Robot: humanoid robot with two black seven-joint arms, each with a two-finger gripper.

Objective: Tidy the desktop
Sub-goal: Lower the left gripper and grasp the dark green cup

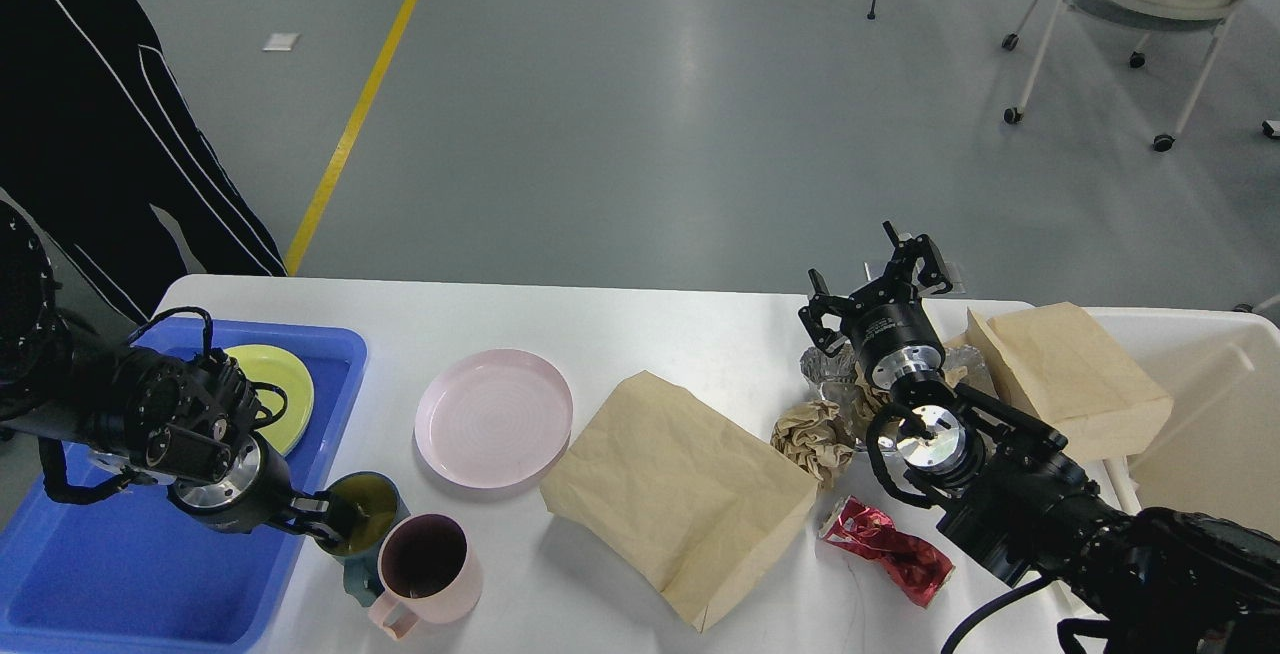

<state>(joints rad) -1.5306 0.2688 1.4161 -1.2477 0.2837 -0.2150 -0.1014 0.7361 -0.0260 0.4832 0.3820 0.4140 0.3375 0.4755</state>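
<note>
Left gripper (335, 526): closing on the green mug (365, 514) rim beside the blue tray (340, 354) (lift straight).
Right gripper (880, 284): hanging open, empty.

The room is brightly and evenly lit from overhead, and the glossy grey floor (700, 114) throws back pale streaks of glare near the top of the view. Shadows on the large white matte bench (640, 324) are short and soft, hugging the crumpled tan paper bag (680, 494) and the round pink plate (493, 418). Focus is sharp throughout, with the bench's far edge slightly bowed.
</note>
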